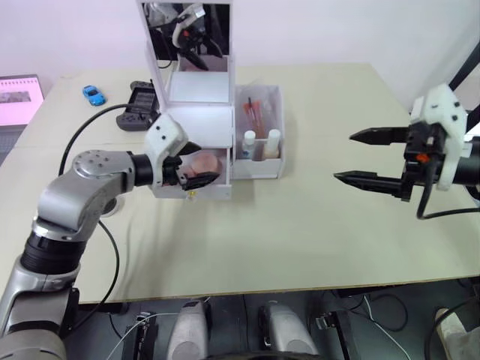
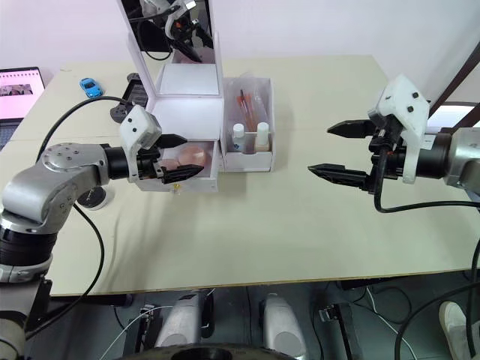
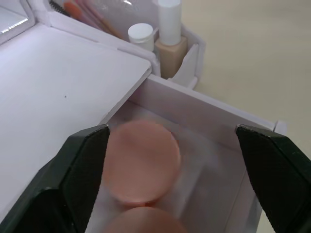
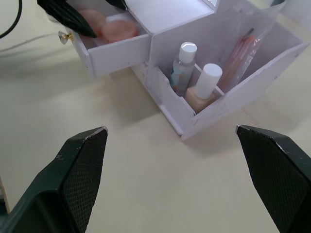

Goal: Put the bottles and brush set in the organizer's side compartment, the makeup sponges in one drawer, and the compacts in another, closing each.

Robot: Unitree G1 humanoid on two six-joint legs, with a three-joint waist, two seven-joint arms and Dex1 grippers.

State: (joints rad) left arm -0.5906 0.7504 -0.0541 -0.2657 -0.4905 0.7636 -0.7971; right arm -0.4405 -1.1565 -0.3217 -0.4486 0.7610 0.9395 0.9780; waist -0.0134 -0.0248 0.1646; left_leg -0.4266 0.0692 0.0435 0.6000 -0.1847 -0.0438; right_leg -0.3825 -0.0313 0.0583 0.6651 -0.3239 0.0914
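Note:
The white organizer (image 1: 196, 88) stands at the table's back with its mirror lid upright. One drawer (image 1: 212, 192) is pulled out, and two peach-pink makeup sponges (image 3: 141, 167) lie inside it. My left gripper (image 2: 180, 156) hovers open over that drawer, one finger on each side of the sponges. In the side compartment (image 1: 279, 162) stand the two bottles, a clear one with a blue label (image 4: 182, 68) and a beige one (image 4: 201, 90), with the brush set (image 4: 240, 53) behind them. My right gripper (image 1: 343, 156) is open and holds nothing above bare table to the organizer's right. A round black compact is on the table by my left arm.
A black game controller (image 1: 141, 105) and a blue toy car (image 1: 94, 94) lie left of the organizer. A lit screen (image 1: 16, 97) sits at the far left edge. A black cable (image 1: 79, 133) loops across the table by my left arm.

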